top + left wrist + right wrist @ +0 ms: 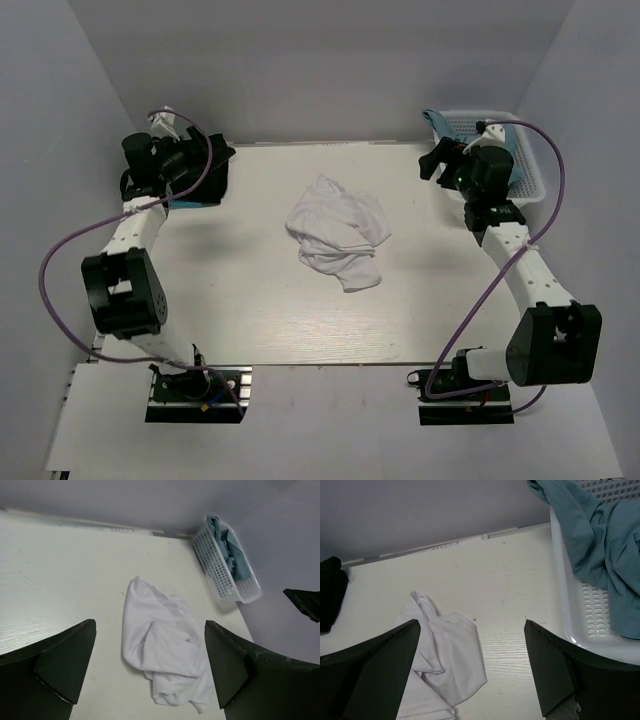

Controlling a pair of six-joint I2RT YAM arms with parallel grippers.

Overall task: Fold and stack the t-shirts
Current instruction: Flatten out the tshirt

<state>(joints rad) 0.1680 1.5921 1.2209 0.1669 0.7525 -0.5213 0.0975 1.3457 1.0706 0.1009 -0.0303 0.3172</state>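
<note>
The white t-shirt lies crumpled in the middle of the table. It also shows in the left wrist view and the right wrist view. The black t-shirt lies at the back left corner, partly hidden under my left arm; its edge shows in the right wrist view. My left gripper is raised over the back left, open and empty. My right gripper is raised at the back right, beside the basket, open and empty. Neither touches a shirt.
A white plastic basket stands at the back right corner with a teal cloth in it; it also shows in the left wrist view. A sliver of teal fabric shows under the black shirt. Walls enclose the table.
</note>
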